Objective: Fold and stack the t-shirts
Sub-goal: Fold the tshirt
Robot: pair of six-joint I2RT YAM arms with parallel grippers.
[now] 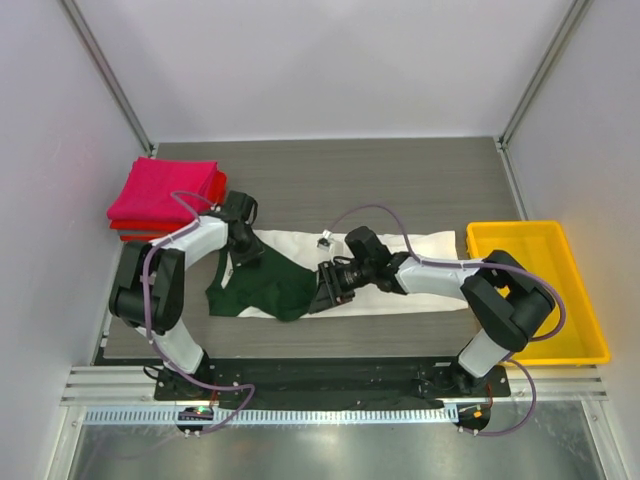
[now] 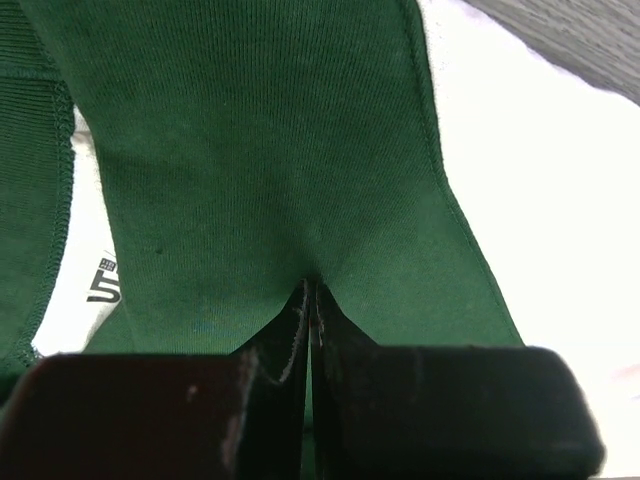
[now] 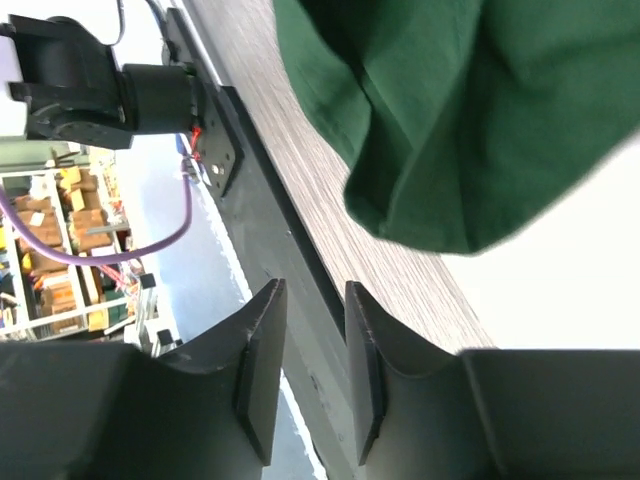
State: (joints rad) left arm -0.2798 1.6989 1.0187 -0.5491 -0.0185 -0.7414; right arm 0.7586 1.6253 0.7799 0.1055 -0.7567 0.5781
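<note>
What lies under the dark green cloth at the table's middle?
From beneath the green cloth runs white shirt cloth, and a bit of dark print peeks out. What else lies beneath is covered.

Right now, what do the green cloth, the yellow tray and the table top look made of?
The green cloth: knit fabric, matte; fine ribs and a stitched hem show. The yellow tray: likely plastic, smooth; moulded rim. The table top: grey wood-grain, perhaps laminate.
</note>
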